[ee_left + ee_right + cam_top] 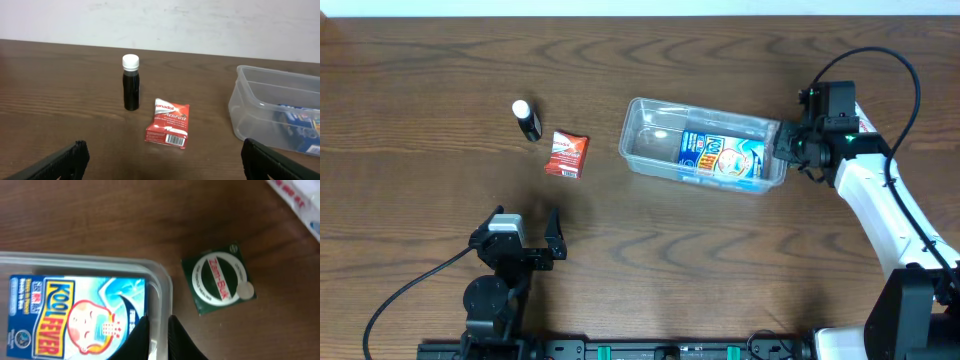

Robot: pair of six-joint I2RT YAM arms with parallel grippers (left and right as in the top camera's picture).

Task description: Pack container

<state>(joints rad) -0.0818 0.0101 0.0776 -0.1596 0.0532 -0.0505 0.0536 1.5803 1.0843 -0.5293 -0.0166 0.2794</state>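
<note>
The clear plastic container [650, 140] lies mid-table with a blue Kool Fever pack [720, 158] inside it. My right gripper [782, 148] is at its right end. In the right wrist view the fingers [158, 322] are nearly shut above the container's end wall [161, 287], holding nothing. My left gripper [525, 222] is open and empty near the front left, its fingers [162, 160] spread wide, with the container [250, 100] ahead to its right.
A red Panadol box [566, 154] [168, 125] and an upright black bottle with a white cap [527, 120] [131, 85] stand left of the container. A green Zam-Buk tin [218, 278] lies just outside the container's right end. A white packet's edge [300, 195] shows beyond it.
</note>
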